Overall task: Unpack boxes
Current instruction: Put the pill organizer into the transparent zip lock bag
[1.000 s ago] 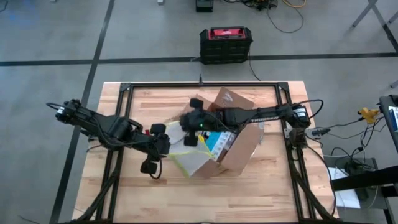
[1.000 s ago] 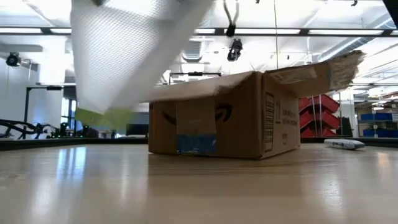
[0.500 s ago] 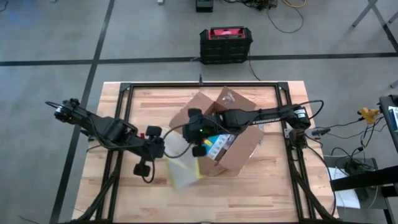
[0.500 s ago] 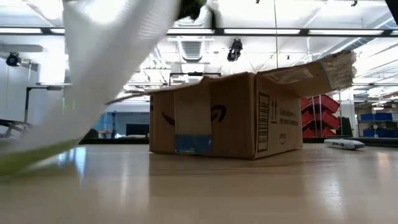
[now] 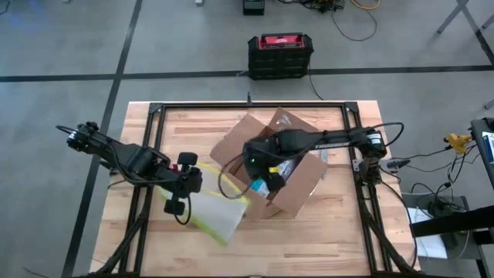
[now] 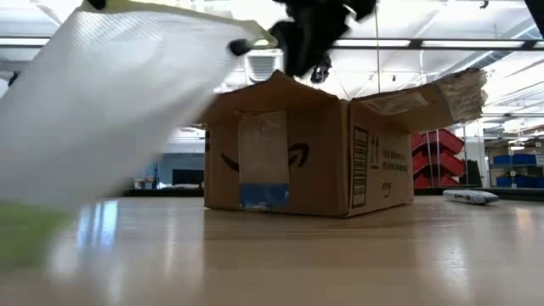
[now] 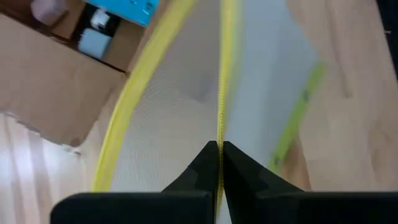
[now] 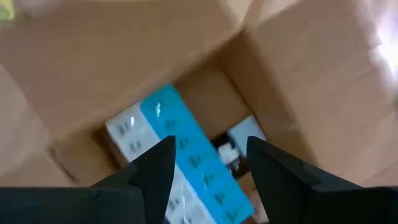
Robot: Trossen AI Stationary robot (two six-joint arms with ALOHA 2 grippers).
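Pouch (image 5: 218,214) now clear of box (image 5: 289,185), pinched by left hand (image 7: 220,149).

The open cardboard box (image 5: 282,166) fills the table's (image 5: 332,239) middle, its raised flaps walling the opening, where the right gripper (image 8: 208,163) hangs spread. A yellow-edged pouch (image 5: 216,212), pinched in the left gripper (image 7: 219,163), blocks the near-left; the near-right boards lie free.

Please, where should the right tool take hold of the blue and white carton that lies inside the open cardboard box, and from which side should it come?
Probably across the blue and white carton's narrow width, near its upper end, coming straight down through the cardboard box's open top. The carton is long and slim, and the right tool, open, is poised above it.
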